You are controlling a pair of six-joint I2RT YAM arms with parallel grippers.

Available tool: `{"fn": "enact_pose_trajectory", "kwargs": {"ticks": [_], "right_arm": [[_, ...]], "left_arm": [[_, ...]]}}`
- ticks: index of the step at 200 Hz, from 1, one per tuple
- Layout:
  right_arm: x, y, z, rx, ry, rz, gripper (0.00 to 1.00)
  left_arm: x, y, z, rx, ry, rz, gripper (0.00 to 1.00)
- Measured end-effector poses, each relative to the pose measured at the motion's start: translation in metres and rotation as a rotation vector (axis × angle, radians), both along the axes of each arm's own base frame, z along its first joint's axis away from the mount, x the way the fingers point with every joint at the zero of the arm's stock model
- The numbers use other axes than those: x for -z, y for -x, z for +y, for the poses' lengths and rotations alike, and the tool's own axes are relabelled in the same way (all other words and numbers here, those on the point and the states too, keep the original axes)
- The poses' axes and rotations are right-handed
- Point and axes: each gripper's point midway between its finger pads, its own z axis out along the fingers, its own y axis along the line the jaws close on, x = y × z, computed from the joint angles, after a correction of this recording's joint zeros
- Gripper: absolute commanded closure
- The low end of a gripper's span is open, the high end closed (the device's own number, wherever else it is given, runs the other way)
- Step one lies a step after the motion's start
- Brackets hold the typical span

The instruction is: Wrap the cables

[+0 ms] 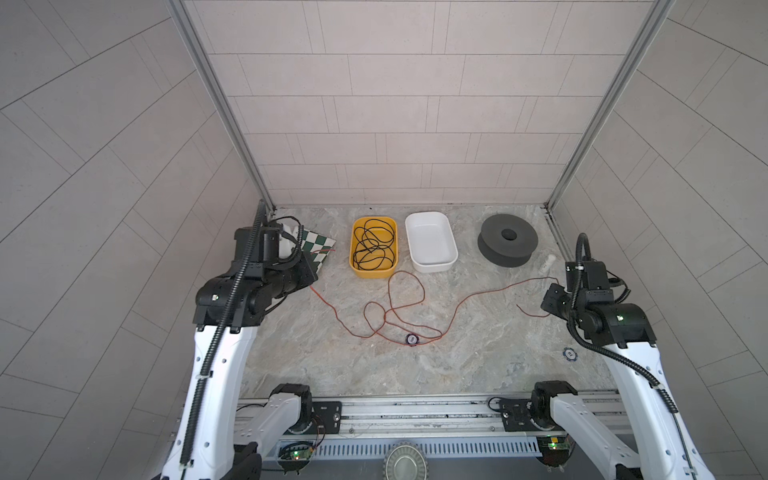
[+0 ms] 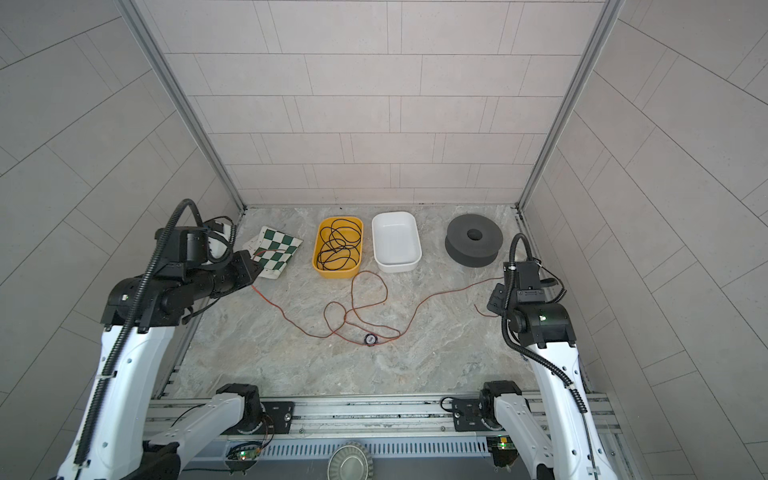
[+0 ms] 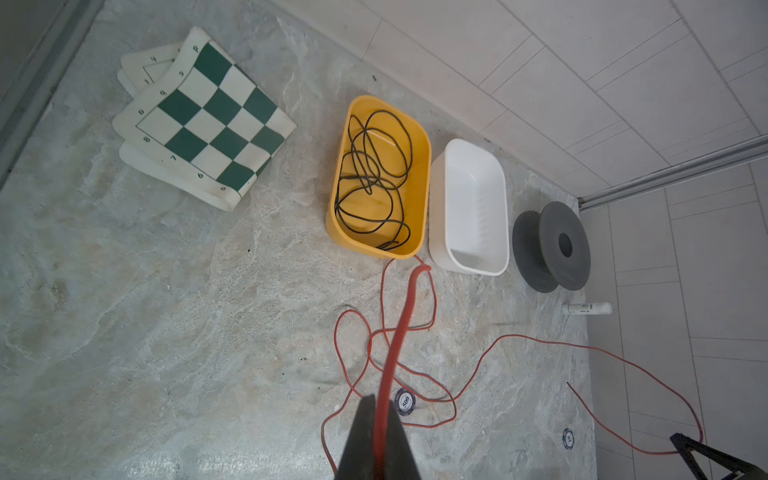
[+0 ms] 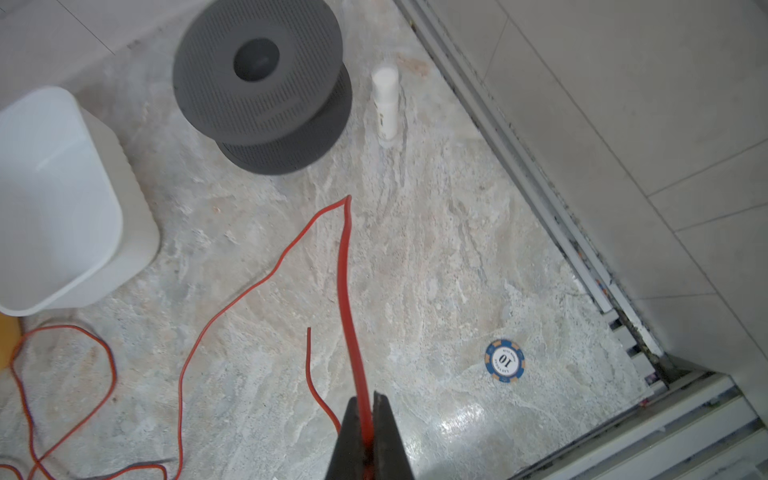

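Marble table point(image 1: 332, 374) open around slack red wire point(image 3: 398, 332)

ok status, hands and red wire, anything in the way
Left hand, right hand both shut on thin red wire. Wire slack, in loose loops between them. Round dark poker chip among loops.

red wire point(image 3: 399, 332) | yellow bin point(image 1: 372, 273) | white bin point(image 1: 432, 266) | black cable point(image 3: 370, 183) | grey spool point(image 1: 494, 232) | green-white checked mat point(image 3: 208, 120) | marbled table point(image 1: 332, 365)

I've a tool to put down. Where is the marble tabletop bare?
Bare: the near strip between the loops of thin red wire and the front aluminium rail, save one blue chip. Crowded: the back row of checkered mat, yellow plastic tub, white plastic tub and grey spool, plus the wire-strewn middle.
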Motion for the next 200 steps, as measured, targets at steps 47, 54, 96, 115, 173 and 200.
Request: {"fn": "enact_pose_trajectory", "kwargs": {"ticks": [47, 54, 96, 115, 173, 200], "right_arm": [[0.065, 0.018, -0.006, 0.084, -0.103, 0.128, 0.99], [0.071, 0.019, -0.008, 0.098, -0.118, 0.14, 0.96], [0.079, 0.008, -0.007, 0.121, -0.184, 0.124, 0.53], [0.079, 0.002, -0.003, 0.112, -0.21, 0.108, 0.25], [0.059, -0.053, 0.011, 0.042, -0.324, -0.067, 0.16], [0.058, -0.087, 0.013, 0.041, -0.388, -0.14, 0.16]], "left_arm": [[0.051, -0.006, 0.0, -0.009, 0.074, 0.104, 1.0], [0.055, -0.007, 0.0, -0.011, 0.083, 0.112, 1.0], [0.067, -0.014, -0.003, 0.002, 0.119, 0.115, 1.0], [0.073, -0.02, -0.006, 0.019, 0.133, 0.108, 1.0], [0.083, -0.032, -0.015, 0.066, 0.176, 0.079, 1.0], [0.086, -0.034, -0.019, 0.085, 0.194, 0.061, 1.0]]}}
